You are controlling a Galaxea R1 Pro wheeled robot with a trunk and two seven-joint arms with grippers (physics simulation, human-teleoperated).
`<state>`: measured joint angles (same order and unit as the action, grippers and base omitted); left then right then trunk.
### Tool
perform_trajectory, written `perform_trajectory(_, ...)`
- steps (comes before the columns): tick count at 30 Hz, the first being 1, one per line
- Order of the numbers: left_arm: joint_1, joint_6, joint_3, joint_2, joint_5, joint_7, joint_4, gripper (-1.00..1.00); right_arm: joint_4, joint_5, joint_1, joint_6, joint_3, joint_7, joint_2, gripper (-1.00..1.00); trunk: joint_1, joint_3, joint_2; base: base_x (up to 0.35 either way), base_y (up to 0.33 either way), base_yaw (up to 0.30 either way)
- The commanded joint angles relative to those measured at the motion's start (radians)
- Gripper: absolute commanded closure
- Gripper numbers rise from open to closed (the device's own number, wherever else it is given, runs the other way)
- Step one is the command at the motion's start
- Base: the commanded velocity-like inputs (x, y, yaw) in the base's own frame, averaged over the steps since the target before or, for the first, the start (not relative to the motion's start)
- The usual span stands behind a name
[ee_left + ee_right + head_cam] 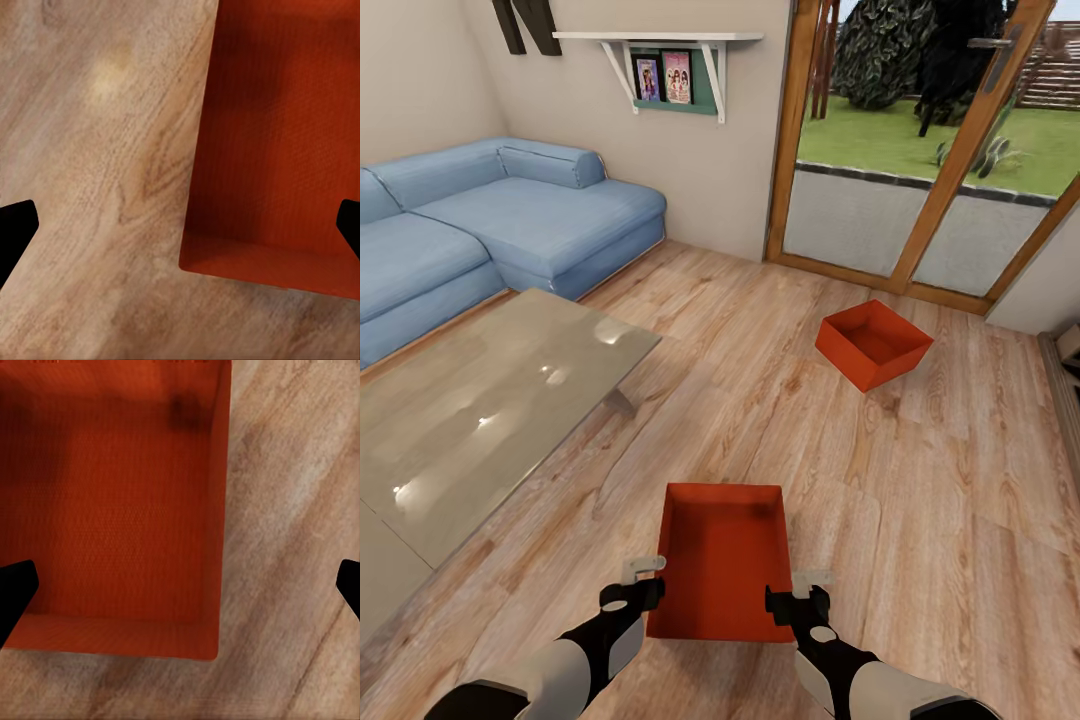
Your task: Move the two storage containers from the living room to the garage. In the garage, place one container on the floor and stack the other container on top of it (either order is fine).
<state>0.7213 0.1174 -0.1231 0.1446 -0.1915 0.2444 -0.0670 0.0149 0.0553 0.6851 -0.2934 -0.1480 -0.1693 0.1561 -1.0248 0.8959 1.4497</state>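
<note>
Two orange-red storage containers lie on the light wood planks of the living room. The near container (722,560) sits just in front of me, between my arms. The far container (873,343) rests tilted by the glass doors. My left gripper (644,568) is open over the near container's left wall (196,165), with one fingertip (15,232) above the planks. My right gripper (812,578) is open over its right wall (219,525), and one fingertip (15,589) hangs over the bin's inside. Neither gripper holds anything.
A glass coffee table (490,400) stands close at my left, with a blue sofa (480,220) behind it. Wood-framed glass doors (920,150) close the far side. A low piece of furniture (1068,360) edges in at the right. Bare plank flooring (920,520) spreads between the two containers.
</note>
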Motion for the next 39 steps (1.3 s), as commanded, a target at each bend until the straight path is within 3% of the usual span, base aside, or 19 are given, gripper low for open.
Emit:
perform_trajectory(1, 0.001, 0.004, -0.009, 0.0, -0.009, 0.003, 0.003, -1.0, -0.001, 0.006, 0.001, -0.003, -0.008, -0.004, 0.0, -1.0, 0.0, 0.001, 0.0, 0.156, -0.055, 0.0)
perform_trajectory(24, 0.001, 0.005, -0.012, -0.001, 0.003, 0.002, 0.012, -1.0, -0.004, 0.009, 0.001, -0.036, -0.004, -0.005, 0.0, -1.0, 0.0, 0.001, 0.0, 0.034, -0.011, 0.0)
perform_trajectory(31, 0.001, 0.004, -0.015, -0.002, 0.006, 0.002, 0.012, -1.0, -0.006, 0.067, 0.001, -0.036, 0.019, -0.005, -0.004, -1.0, 0.0, 0.001, 0.0, 0.0, 0.0, 0.0)
perform_trajectory(39, 0.001, 0.002, -0.015, -0.002, 0.005, 0.002, 0.012, -1.0, -0.006, 0.074, 0.001, -0.036, 0.02, -0.004, -0.009, -1.0, 0.0, 0.001, 0.0, 0.0, 0.0, 0.0)
